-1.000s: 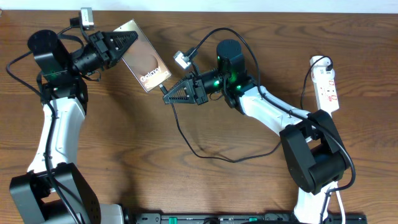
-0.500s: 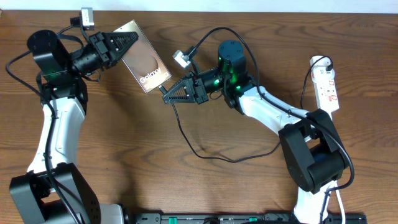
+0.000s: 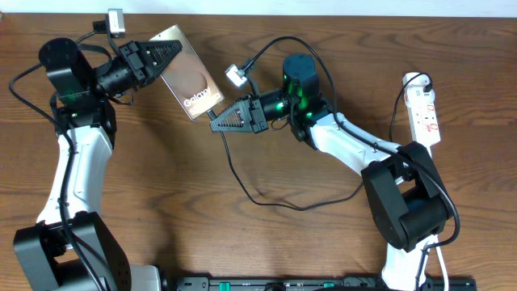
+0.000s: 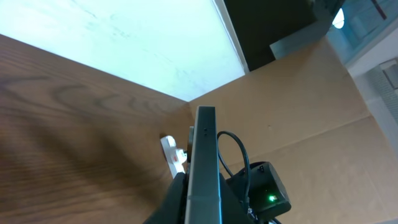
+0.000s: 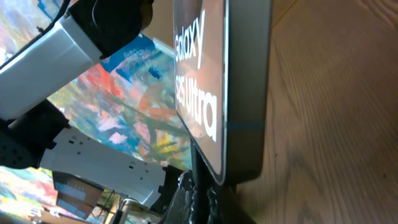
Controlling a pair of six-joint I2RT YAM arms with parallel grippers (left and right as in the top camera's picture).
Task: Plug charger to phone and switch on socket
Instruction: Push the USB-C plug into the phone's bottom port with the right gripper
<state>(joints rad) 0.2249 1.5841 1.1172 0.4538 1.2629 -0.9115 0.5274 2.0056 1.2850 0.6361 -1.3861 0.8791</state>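
a: well, where's the phone (image 3: 192,81)?
b: clamped between the closed fingers of the left end effector (image 3: 166,52), tilted, sticking out past its tips toward the right end effector (image 3: 216,124).
a: and that one?
b: pinched tight on the plug end of the charger (image 3: 283,205), right at the phone's lower edge. i can't tell whether the tip is in. the rest of the charger loops over the desk (image 3: 186,234) behind it.
a: the socket (image 3: 426,109)?
b: well apart, far behind the right end effector, past its arm.
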